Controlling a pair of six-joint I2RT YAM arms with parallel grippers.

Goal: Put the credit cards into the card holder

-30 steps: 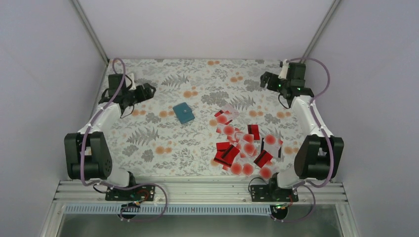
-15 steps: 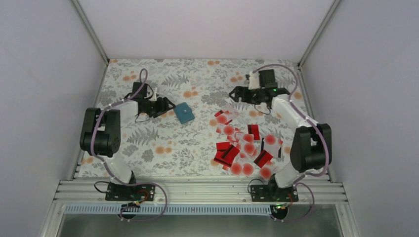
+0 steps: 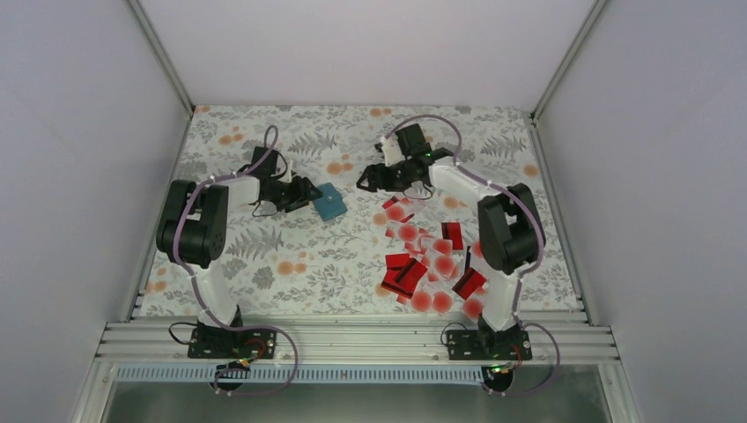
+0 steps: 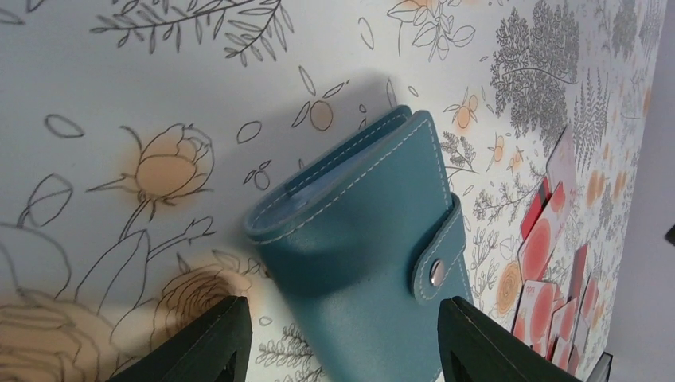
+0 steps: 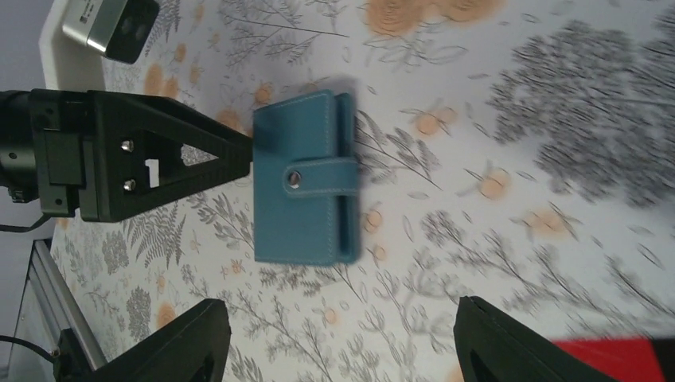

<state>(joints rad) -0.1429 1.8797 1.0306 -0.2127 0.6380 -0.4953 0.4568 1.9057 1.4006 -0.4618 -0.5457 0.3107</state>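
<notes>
The teal card holder (image 3: pixel 331 202) lies snapped closed on the flowered cloth left of centre. My left gripper (image 3: pixel 308 196) reaches it from the left. In the left wrist view the jaws stand open on either side of the card holder's (image 4: pixel 362 247) near end, with a gap showing at the left finger (image 4: pixel 215 338). My right gripper (image 3: pixel 366 181) hovers open just right of the holder, which the right wrist view shows as the card holder (image 5: pixel 306 191) ahead of my gripper (image 5: pixel 342 326). The credit cards (image 3: pixel 432 260), red ones and pale ones with red dots, lie scattered at the right.
The left gripper's black finger (image 5: pixel 171 163) touches the holder's left edge in the right wrist view. The nearest cards (image 4: pixel 549 231) lie to the right of the holder. Walls and frame posts bound the table at back and sides.
Both arms swung in from the back corners toward the card holder. Both grippers' jaws narrowed, and the left one now straddles the holder's edge.
</notes>
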